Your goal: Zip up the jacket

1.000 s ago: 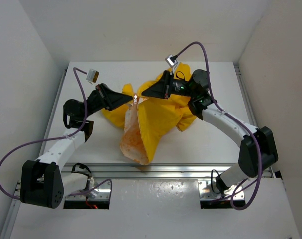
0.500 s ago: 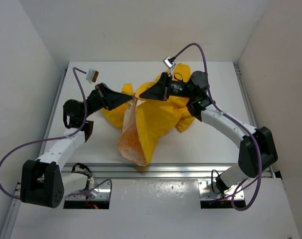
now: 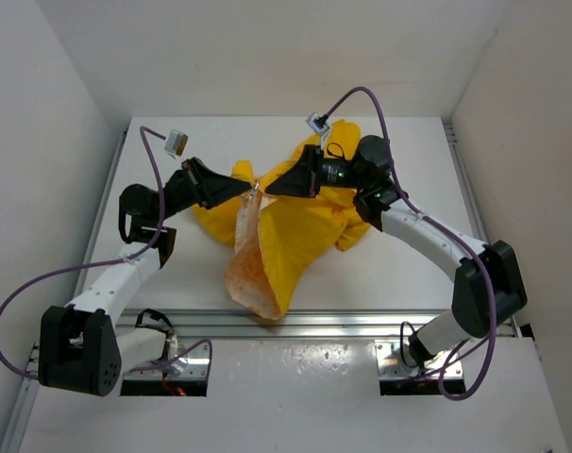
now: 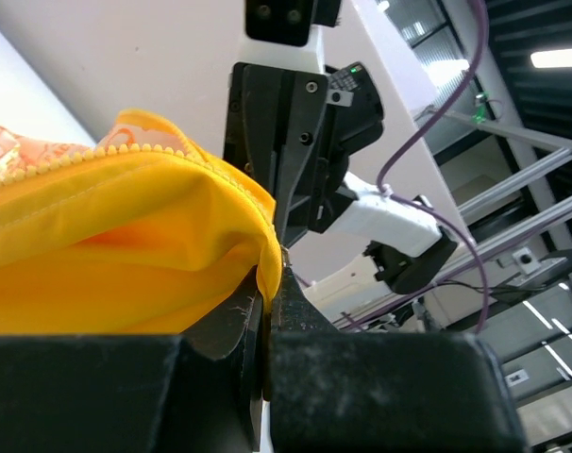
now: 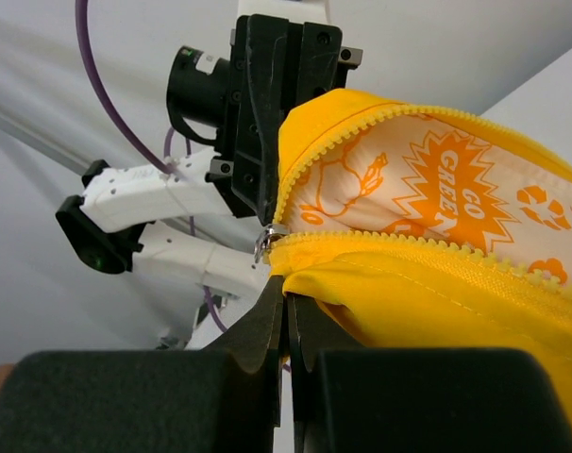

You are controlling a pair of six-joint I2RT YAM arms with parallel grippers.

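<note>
The yellow jacket [image 3: 305, 222] lies bunched on the white table, its top edge lifted between both arms. My left gripper [image 3: 247, 191] is shut on a fold of its yellow fabric [image 4: 126, 255], pinched at the left gripper's [image 4: 267, 283] tips. My right gripper [image 3: 269, 189] faces it from the right. In the right wrist view the right gripper [image 5: 288, 300] is shut on the yellow edge just under the zipper teeth [image 5: 409, 260]. The silver zipper slider [image 5: 264, 241] sits just above those tips. The white lining with orange print [image 5: 437, 179] shows above the open zipper.
A flap of lining [image 3: 248, 269] hangs toward the table's front edge, by the metal rail [image 3: 295, 326]. Bare white table [image 3: 409, 274] lies to the right, and white walls enclose the sides. Purple cables [image 3: 390, 104] loop above both arms.
The right wrist has shifted slightly and the hanging flap has swung a little to the left. Both grips on the jacket stay the same.
</note>
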